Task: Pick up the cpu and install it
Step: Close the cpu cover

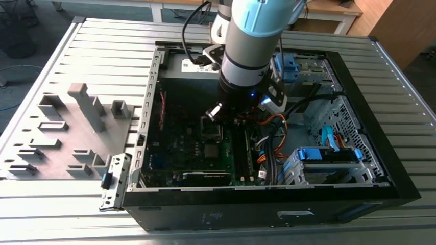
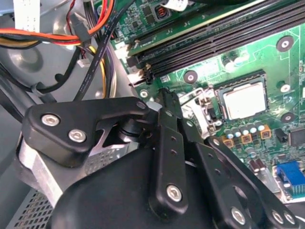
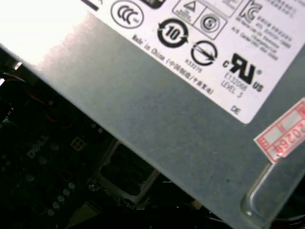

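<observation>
In the second wrist view the cpu [image 2: 244, 99], a silvery square with a dark rim, lies flat inside the socket frame [image 2: 224, 110] on the green motherboard. A bent metal latch [image 2: 200, 106] stands up beside it. My black gripper [image 2: 164, 93] points down at the board a short way from the socket, apart from the cpu. In the exterior view my gripper [image 1: 225, 113] hangs inside the open computer case [image 1: 381, 196], just over the socket [image 1: 212, 128]. In the first wrist view the socket [image 3: 125, 179] is dim.
Orange, red and black cables [image 2: 71, 38] run close to the gripper, beside long memory slots [image 2: 224, 36]. A grey power supply box [image 3: 181, 109] looms close. Blue drive brackets [image 1: 325, 154] fill the case's right side. A grey fixture block [image 1: 75, 127] sits left of the case.
</observation>
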Motion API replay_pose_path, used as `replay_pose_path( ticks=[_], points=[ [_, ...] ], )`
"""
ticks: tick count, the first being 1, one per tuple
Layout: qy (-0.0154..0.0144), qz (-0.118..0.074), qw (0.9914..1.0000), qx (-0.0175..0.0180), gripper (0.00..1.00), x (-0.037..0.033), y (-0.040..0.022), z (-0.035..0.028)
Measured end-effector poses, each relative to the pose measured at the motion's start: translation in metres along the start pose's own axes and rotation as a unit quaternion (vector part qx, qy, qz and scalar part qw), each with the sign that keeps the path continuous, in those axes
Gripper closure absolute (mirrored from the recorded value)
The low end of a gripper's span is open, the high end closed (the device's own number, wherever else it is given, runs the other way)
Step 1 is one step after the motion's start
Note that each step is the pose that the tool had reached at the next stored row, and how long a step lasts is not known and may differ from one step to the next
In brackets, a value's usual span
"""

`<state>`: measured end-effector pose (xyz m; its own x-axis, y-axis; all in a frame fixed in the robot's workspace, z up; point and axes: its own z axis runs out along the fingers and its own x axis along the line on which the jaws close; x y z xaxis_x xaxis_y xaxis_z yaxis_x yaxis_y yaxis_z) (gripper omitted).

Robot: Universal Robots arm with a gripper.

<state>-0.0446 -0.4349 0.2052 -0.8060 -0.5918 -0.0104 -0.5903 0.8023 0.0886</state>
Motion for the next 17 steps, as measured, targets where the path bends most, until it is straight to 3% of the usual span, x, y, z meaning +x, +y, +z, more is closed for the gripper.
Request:
replay_pose_path(
  ticks=[8,17],
  points=[
    [-0.0003,0.002,1.00000,-0.0002,0.89,0.0007,0.0005,0.0017],
    [0.0023,-0.030,0.99954,-0.0007,0.89,0.0007,0.0005,0.0022]
  ],
)
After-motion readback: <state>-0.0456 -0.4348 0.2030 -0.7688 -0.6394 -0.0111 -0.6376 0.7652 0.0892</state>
